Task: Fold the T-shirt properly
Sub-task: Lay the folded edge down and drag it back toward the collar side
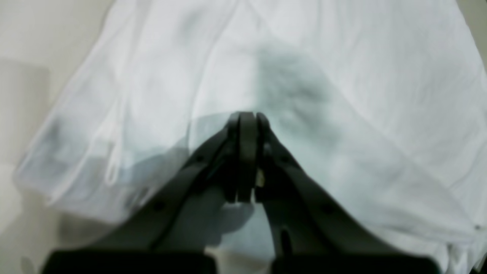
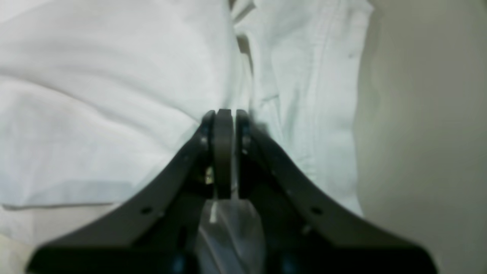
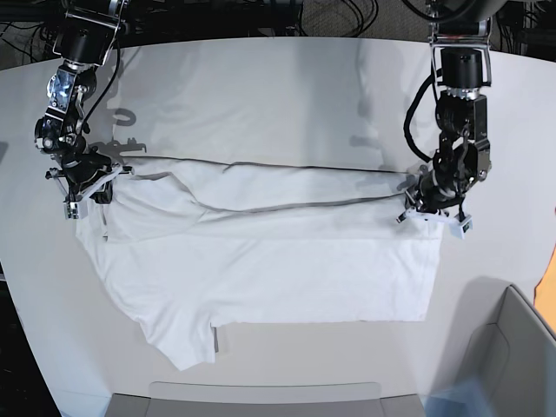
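Observation:
The white T-shirt (image 3: pixel 261 269) lies spread sideways on the white table (image 3: pixel 261 87). Its far edge is pulled up into a taut fold that runs between the two grippers. My left gripper (image 3: pixel 427 207) is at the shirt's left end, shut on the fabric edge. In the left wrist view its jaws (image 1: pixel 247 116) are pressed together, with the T-shirt (image 1: pixel 342 76) draped ahead of them. My right gripper (image 3: pixel 89 185) is at the right end, also shut on cloth. The right wrist view shows the gripper (image 2: pixel 223 113) pinching the T-shirt (image 2: pixel 114 76) beside a hemmed edge. One sleeve (image 3: pixel 187 339) points toward the front.
A grey bin (image 3: pixel 512 347) stands at the front right, and a grey tray (image 3: pixel 261 400) lies along the front edge. An orange object (image 3: pixel 549 287) shows at the right border. Cables (image 3: pixel 347 13) run behind the table's back edge.

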You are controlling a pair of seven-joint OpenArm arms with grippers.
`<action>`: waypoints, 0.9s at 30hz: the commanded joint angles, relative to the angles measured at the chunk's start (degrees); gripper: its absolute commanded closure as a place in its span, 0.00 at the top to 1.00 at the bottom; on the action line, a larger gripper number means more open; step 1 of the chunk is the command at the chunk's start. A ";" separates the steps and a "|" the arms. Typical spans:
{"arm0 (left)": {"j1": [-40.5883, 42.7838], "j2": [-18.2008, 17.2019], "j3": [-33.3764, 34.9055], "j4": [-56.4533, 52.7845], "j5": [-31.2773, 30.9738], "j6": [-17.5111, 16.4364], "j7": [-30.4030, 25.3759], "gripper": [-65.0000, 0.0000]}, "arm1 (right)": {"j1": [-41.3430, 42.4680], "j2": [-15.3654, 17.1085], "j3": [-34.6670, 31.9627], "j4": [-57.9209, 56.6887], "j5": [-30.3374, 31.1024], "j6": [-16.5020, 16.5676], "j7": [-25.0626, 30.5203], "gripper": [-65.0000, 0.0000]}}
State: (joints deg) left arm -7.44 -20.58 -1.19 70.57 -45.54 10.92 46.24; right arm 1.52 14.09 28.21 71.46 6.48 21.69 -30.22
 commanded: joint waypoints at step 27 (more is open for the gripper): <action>35.88 -4.17 -0.26 4.73 1.36 -10.52 -2.50 0.00 | -17.91 -0.68 8.67 14.74 -0.46 12.99 -1.04 0.03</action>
State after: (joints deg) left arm 23.46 -24.82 -2.70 78.48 -51.27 -8.29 24.97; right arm -16.32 12.51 36.34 85.73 7.44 34.37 -29.63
